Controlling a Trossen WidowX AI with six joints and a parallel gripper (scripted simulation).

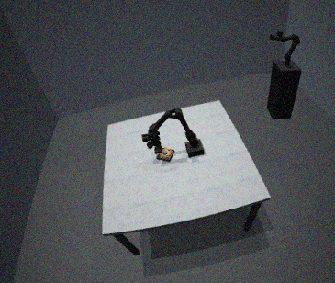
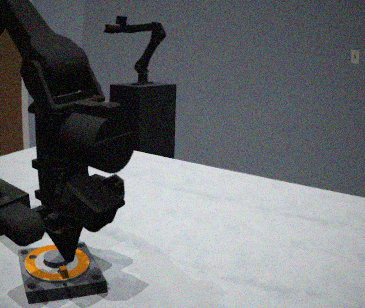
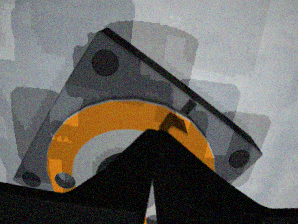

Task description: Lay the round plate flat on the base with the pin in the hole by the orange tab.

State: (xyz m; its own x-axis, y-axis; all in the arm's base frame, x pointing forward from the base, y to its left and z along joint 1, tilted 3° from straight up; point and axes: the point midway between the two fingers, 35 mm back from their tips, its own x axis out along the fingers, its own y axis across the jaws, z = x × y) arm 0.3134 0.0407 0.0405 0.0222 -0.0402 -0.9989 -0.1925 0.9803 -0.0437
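Jaws clenched on nothing, the gripper (image 2: pixel 67 252) points down on the orange plate (image 2: pixel 36 267), near the post (image 2: pixel 53 258), on its base (image 2: pixel 84 287) at the desk's (image 2: pixel 237 240) eight o'clock. The stiff, thin plate should turn under a nudge at the tab (image 2: pixel 63 271).

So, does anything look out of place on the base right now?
Yes. The closed tool is down on the orange plate, near the post. The plate lies flat on the base.
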